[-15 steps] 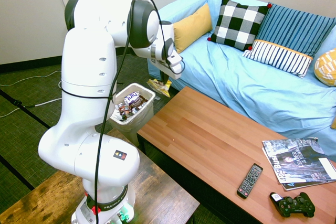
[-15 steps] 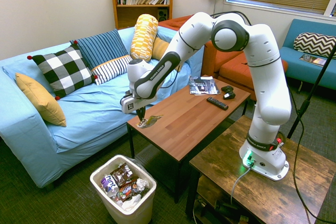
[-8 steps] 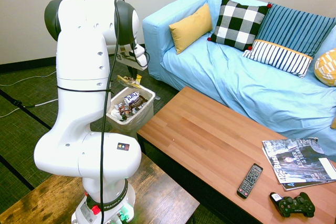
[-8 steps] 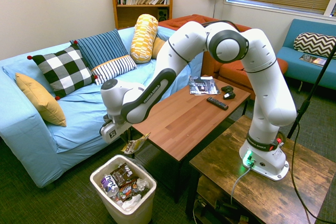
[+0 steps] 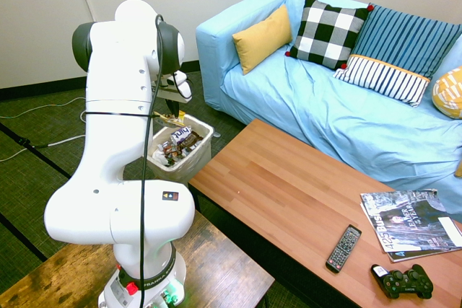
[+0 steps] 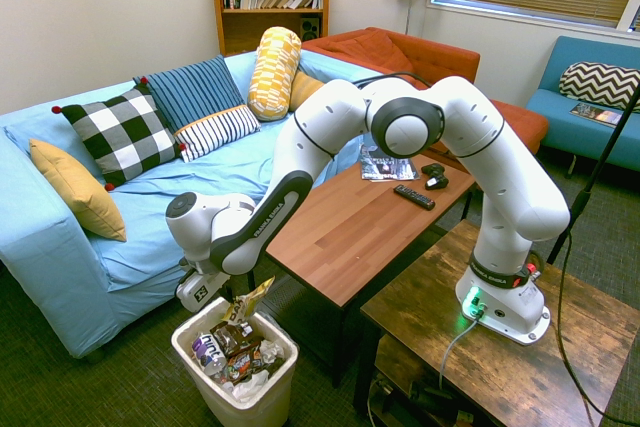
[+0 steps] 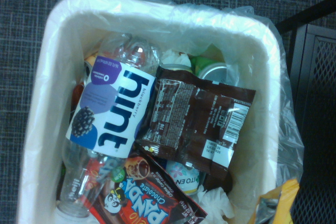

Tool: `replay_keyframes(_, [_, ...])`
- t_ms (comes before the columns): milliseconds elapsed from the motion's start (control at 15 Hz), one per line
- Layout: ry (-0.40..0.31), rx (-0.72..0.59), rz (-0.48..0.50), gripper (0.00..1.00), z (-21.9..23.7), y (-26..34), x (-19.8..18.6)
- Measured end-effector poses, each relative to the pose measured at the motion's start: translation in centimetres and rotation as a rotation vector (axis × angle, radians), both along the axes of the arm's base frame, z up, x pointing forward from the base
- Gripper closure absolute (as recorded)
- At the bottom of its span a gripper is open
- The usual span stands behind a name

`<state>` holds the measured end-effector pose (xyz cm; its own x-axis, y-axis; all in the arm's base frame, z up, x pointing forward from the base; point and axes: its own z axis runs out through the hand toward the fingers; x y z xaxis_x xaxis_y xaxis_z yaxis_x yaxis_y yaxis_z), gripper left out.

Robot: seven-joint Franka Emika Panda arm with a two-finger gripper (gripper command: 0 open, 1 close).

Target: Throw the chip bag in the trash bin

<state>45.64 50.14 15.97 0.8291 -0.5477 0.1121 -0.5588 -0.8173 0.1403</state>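
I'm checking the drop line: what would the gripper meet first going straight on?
Probably the trash bin's contents, touched by the chip bag it holds; depth near the rim is unclear.

On the wooden coffee table (image 5: 267,185) lie a magazine (image 5: 411,218), a black remote control (image 5: 343,248) and a black game controller (image 5: 402,281), the remote between the table's near edge and the magazine, the controller near both. The trash bin (image 6: 190,365) stands on the dark carpet (image 6: 120,387), just beside the table's end.
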Motion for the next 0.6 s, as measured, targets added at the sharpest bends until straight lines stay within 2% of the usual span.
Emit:
replay_keyframes(333, [-0.010, -0.002, 0.000, 0.00, -0.8, 1.0, 1.1])
replay_keyframes(600, [-0.023, 0.015, -0.011, 0.00, 0.3, 0.9, 2.5])
